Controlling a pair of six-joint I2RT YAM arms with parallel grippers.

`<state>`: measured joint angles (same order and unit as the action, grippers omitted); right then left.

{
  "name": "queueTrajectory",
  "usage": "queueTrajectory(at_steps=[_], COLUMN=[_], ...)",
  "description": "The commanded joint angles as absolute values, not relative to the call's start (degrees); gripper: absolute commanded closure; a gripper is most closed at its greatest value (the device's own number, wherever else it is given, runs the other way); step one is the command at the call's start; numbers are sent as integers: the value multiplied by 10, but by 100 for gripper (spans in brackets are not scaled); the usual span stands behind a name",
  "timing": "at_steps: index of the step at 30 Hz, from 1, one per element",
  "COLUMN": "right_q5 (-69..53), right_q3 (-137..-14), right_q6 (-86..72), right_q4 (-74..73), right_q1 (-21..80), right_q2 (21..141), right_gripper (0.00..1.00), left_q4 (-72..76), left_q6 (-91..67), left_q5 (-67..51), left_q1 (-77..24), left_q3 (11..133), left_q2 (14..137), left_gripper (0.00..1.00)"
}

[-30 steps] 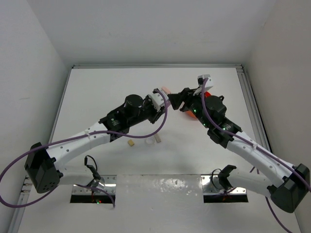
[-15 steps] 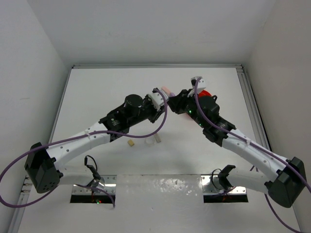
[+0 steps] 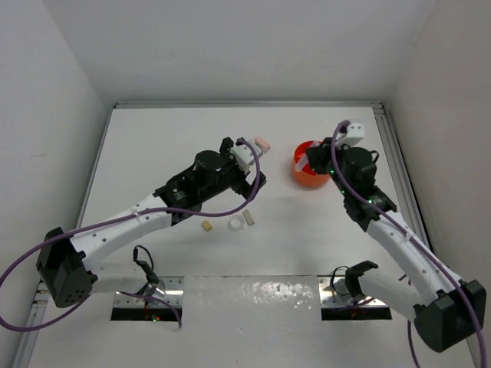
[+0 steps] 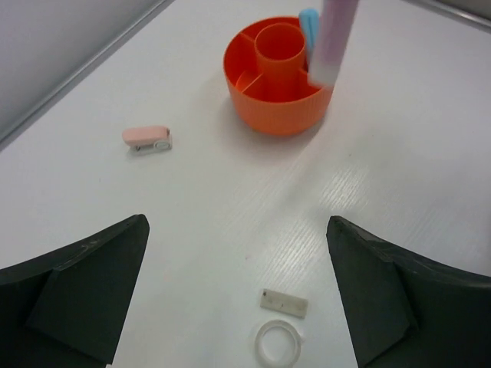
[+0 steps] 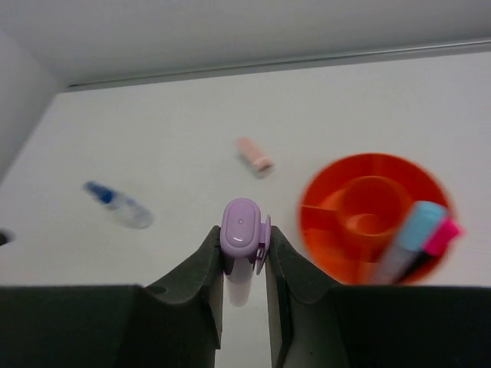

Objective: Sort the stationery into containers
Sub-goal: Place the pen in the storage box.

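Nearest the arm bases, on the white table (image 3: 153, 146), a tan block (image 3: 206, 226), a clear tape ring (image 4: 278, 343) and a beige block (image 4: 284, 302) lie close together but apart from one another, well short of the orange tub (image 4: 268, 115) and off to its left. Just beyond them, also left of the tub and nearer than it, hangs the left gripper (image 4: 236, 222), its jaws spread wide with only bare table between them. The right gripper (image 5: 242, 253) sits above the tub's near side with its jaws pinched on a pale lilac stick (image 5: 241, 221), gripped just under its rounded cap. The stick points down toward the tub, its lower end level with the rim in the left wrist view; whether it touches the rim or has gone inside cannot be told, since that end is blurred. The tub stands upright, with a round cup at its centre and dividers splitting the ring around it. In one outer compartment, on the tub's right side, a light blue tube (image 4: 309, 27) stands upright with a pink marker (image 5: 439, 236) just beside it. A blue-capped bottle (image 5: 119, 205) lies on its side well to the tub's left. Farthest off, a small pink piece (image 4: 146, 139) rests flat on the table to the tub's far left, clear of everything else.
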<state>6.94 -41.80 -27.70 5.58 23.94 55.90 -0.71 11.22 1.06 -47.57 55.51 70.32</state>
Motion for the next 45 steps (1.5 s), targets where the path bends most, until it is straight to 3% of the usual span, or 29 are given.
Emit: queueTrajectory(at_steps=[1, 5, 8, 26, 45], right_q5=[26, -106, -143, -134, -160], right_q3=[-410, -385, -359, -335, -233], right_q6=[-185, -178, -160, -75, -93], right_q4=[21, 91, 174, 284, 416], right_q1=[152, 30, 12, 6, 3], right_q2=[545, 584, 613, 708, 750], right_gripper=[100, 100, 100, 100, 100], left_q4=[-34, -48, -49, -51, -40], left_q6=[77, 66, 64, 69, 73], left_q5=[41, 60, 69, 101, 104], left_q1=[-461, -453, -448, -423, -408], left_q3=[538, 522, 520, 512, 521], left_q2=[667, 651, 643, 641, 656], left_gripper=[0, 0, 0, 0, 0])
